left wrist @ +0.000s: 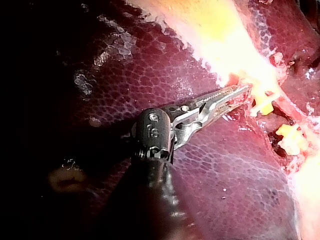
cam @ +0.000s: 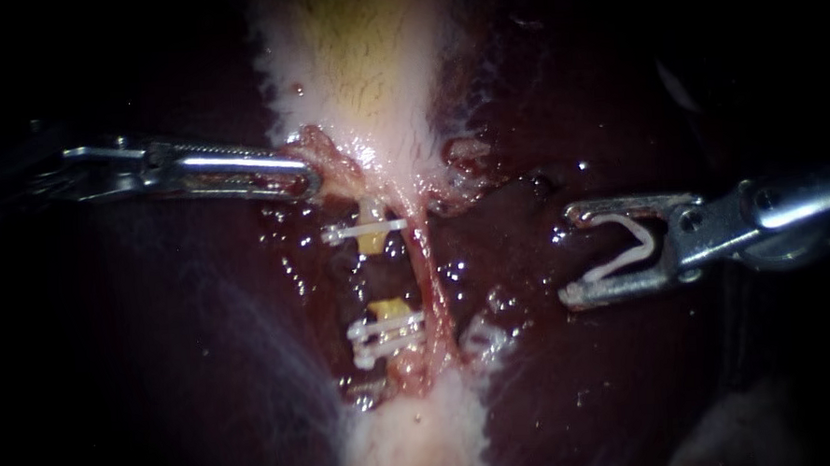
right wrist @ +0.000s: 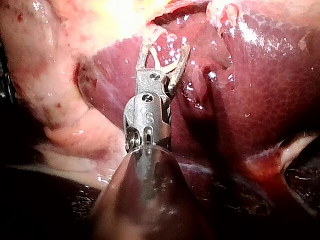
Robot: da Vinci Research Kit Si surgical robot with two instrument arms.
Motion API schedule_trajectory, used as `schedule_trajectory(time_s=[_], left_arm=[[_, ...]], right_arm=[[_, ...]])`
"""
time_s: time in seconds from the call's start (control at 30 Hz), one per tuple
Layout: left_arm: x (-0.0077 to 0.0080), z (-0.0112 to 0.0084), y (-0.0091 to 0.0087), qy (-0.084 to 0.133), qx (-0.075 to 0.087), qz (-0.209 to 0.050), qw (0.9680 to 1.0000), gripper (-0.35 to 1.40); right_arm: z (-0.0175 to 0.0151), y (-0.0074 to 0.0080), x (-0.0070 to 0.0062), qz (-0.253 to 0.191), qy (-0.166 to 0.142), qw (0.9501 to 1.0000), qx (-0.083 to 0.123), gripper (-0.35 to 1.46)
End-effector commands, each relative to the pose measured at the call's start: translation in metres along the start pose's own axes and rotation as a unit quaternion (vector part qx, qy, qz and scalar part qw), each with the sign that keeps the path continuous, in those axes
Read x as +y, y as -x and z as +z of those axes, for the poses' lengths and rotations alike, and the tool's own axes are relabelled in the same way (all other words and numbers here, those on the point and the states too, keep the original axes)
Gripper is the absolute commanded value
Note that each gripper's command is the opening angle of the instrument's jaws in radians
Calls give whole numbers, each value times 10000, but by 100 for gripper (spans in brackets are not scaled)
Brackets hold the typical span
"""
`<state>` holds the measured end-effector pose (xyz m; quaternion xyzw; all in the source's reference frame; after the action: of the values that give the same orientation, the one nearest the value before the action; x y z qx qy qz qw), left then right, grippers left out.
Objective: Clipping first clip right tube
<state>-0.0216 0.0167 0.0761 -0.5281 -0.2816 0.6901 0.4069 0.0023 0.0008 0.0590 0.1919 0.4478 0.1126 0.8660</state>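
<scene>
Right tube (cam: 433,288): a thin, wet pink strand running lengthwise down the dissected groove that leads away from the pale yellow-white gallbladder (cam: 371,76). No clip is seen on it, so the task's clip is judged not yet placed.

Right instrument (cam: 570,254): a slender steel shaft, held well apart from the right tube over the dark red glossy liver (cam: 701,361). Its jaws are spread wide. A white V-shaped plastic clip (cam: 615,265) is seated between them, one leg against each jaw, its mouth facing the right tube.

Left instrument (cam: 312,180): a slender steel shaft with serrated jaws. The jaws are pressed together on a pink tissue fringe (cam: 333,166) at the gallbladder's edge, on the side of the right tube away from the loaded clip.

Neighbouring items, just beside the right tube on the left instrument's side:
- a single closed white clip (cam: 363,231)
- a doubled pair of closed white clips (cam: 386,330)
- a yellow cut stump (cam: 390,309) between the single clip and the pair

Remaining, as judged: the approach, straddling the right tube with the clip's legs, and closure.

Room: bare liver lies between the clip's mouth and the right tube, with nothing in the way. Beyond the right tube the space is tight. The closed clips and the stump sit so near that an overrun jaw tip could be caught on them.
</scene>
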Motion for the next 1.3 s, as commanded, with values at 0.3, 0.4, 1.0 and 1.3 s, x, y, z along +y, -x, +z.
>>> schedule_trajectory(time_s=[0.3, 0.4, 1.0, 1.3], left_arm=[[28, -53, -45, 13, 154, -37, 9999, -35], [45, -76, -63, 19, 299, 38, 9995, -35], [66, -77, -63, -53, 360, 143, 9992, -35], [66, -74, -60, -25, 350, 155, 9993, -35]], right_arm=[[0, 0, -1, -2, -17, 10000, 1, 50], [0, 0, -1, -2, -17, 10000, 1, 50], [70, -16, -7, 335, -31, 9994, 3, 50], [133, -26, -3, 526, 42, 9986, -1, 50]])
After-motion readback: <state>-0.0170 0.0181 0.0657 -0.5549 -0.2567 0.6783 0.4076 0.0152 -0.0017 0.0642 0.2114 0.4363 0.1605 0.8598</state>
